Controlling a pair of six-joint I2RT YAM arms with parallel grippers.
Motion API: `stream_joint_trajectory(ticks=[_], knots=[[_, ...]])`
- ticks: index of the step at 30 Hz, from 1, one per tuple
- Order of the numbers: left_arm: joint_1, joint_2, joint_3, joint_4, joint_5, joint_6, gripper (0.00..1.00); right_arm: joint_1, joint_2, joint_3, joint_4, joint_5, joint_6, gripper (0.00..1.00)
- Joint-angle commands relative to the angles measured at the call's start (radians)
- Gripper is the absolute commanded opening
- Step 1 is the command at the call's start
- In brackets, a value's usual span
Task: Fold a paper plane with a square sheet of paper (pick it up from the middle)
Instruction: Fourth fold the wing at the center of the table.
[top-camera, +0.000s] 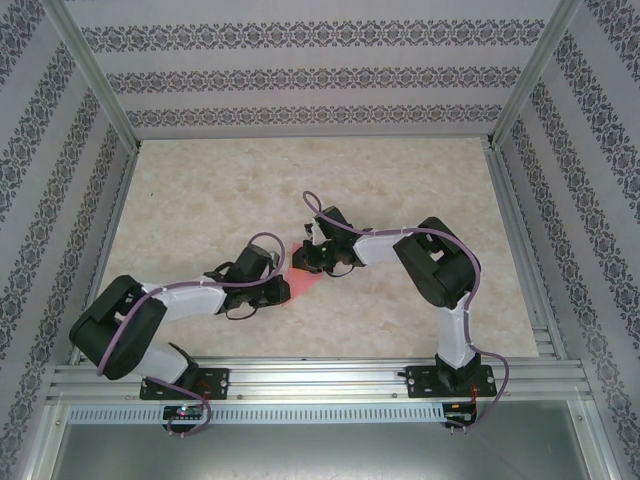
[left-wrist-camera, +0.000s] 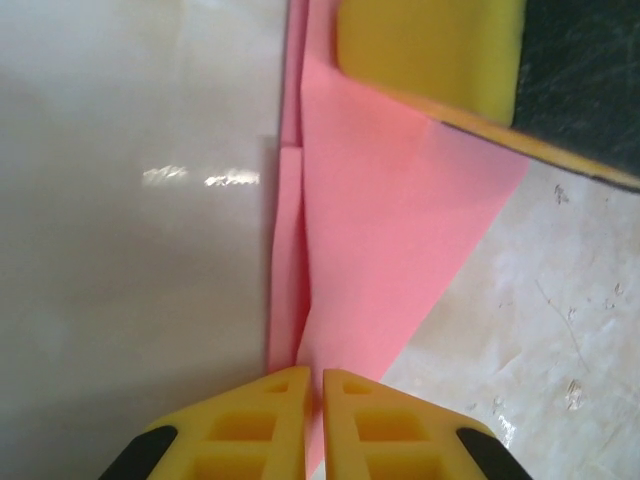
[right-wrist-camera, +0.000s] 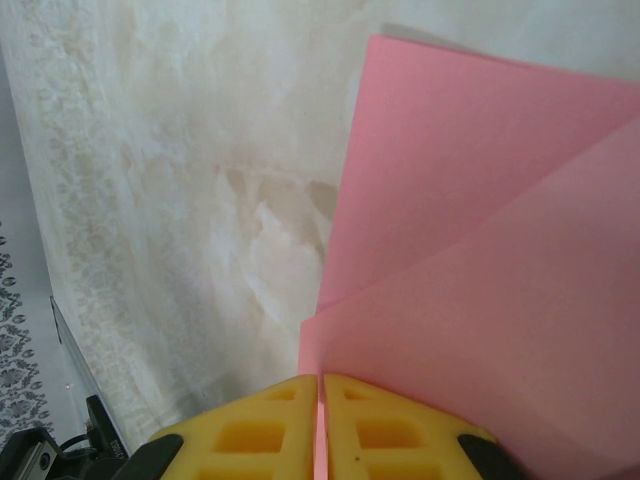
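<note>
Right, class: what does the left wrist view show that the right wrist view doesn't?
Left wrist view adds: the other arm's yellow finger over the far end of the square sheet of paper, and a narrow folded strip along its left edge. Right wrist view adds: patterned wall at the left. Shared: the pink sheet at the fingertips of a hand, left hand and right hand, over the marble table.

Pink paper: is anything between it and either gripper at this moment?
Nothing visible stands between them. The left gripper is slightly open over the paper at its folded edge. The right gripper is shut on another edge. Only bare table lies beside the paper.
</note>
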Motion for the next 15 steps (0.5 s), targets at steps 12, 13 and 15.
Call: stream_joint_trajectory(ticks=[12,13,15], knots=[[-0.018,-0.050,0.071,-0.016,0.143,0.020,0.18,0.010,0.081,-0.033,-0.072,0.135,-0.013,0.12],[-0.018,-0.031,0.072,-0.006,0.140,0.022,0.18,0.010,0.081,-0.033,-0.073,0.135,-0.013,0.12],[-0.017,0.007,0.072,0.003,0.130,0.025,0.17,0.011,0.081,-0.033,-0.072,0.136,-0.012,0.12]])
